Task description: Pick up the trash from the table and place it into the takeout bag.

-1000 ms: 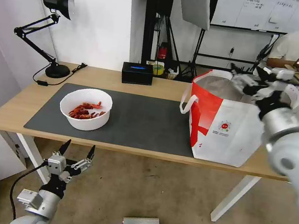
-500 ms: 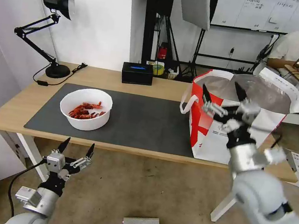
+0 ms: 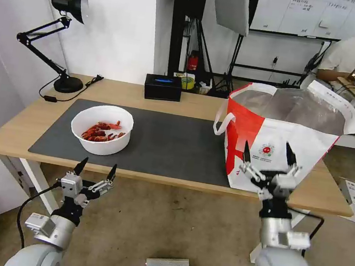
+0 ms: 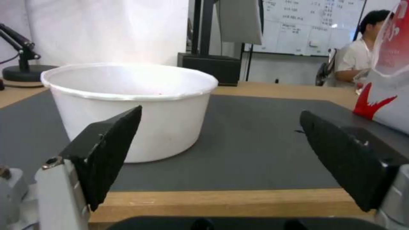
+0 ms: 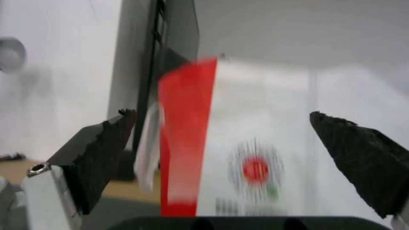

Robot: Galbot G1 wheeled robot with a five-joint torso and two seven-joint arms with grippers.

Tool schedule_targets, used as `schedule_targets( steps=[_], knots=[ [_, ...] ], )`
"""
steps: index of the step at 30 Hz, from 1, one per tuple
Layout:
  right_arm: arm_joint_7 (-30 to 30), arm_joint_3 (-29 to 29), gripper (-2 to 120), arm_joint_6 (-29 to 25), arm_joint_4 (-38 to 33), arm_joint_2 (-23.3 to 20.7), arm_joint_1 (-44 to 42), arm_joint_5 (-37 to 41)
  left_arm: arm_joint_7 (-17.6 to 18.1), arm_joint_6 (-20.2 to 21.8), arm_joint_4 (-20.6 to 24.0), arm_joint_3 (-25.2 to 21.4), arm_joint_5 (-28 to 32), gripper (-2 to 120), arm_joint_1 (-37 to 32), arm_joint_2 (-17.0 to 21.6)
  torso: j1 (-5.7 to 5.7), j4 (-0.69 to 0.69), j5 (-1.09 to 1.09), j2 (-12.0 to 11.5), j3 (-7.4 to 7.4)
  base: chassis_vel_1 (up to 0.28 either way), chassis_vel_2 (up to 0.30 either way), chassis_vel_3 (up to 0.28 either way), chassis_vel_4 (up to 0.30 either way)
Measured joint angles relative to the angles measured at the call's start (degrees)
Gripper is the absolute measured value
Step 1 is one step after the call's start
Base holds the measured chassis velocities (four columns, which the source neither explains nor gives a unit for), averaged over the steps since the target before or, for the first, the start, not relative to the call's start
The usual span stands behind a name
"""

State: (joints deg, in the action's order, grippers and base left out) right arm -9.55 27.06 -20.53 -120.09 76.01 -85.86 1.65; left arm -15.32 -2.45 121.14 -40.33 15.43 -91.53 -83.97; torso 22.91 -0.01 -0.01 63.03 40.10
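On the surface sit one white bowl of red shells at about nine o'clock, one takeout bag at three o'clock, one dark grey mat under the bowl, one black box at twelve o'clock, and one black desk lamp at ten o'clock. Two grippers are in view, the left gripper below the near edge and the right gripper in front of the takeout bag, each with two black fingers spread apart.

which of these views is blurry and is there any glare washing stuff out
Right wrist view: smeared, the takeout bag and its logo are streaky behind the open jaws. Left wrist view: sharp up close, but bright backlight washes out the far rim of the white bowl; the background is soft. Head view: crisp, evenly lit, with straight edges such as the table bowing near the frame's edges.
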Motion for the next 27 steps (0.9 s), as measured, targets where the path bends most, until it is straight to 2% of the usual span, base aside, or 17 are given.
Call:
schedule_targets(
  steps=[6, 14, 20, 27],
  knots=[
    [-2.76, -2.29, 100, -0.68, 2.92, 2.83, -3.49, -1.43, 0.1, 0.18, -0.52, -0.16, 0.55, 100, 0.32, 0.95, 0.0, 0.0, 0.0, 0.0, 0.0, 0.0, 0.0, 0.0, 0.0],
    [-6.1, -8.32, 100, 5.88, 3.69, 5.08, -6.24, -2.34, 0.07, 0.24, -0.56, -1.71, 1.72, 100, -0.14, 1.6, 0.01, 0.01, 0.01, 0.0, 0.01, 0.0, 0.0, 0.0, 0.0],
    [-6.59, -11.29, 100, 11.02, -0.98, 6.14, -9.11, -4.44, -0.22, 0.27, -0.29, -2.65, 2.36, 100, -0.1, 1.66, 0.0, 0.01, 0.0, 0.0, 0.0, 0.0, 0.0, 0.0, 0.0],
    [-6.86, -11.59, 99, 14.16, -4.81, 5.56, -12.2, -8.17, -0.29, 0.34, -0.61, -2.29, 2.27, 100, 0.2, 1.44, 0.0, 0.0, 0.01, 0.0, 0.01, 0.0, 0.0, 0.0, 0.0]
  ],
)
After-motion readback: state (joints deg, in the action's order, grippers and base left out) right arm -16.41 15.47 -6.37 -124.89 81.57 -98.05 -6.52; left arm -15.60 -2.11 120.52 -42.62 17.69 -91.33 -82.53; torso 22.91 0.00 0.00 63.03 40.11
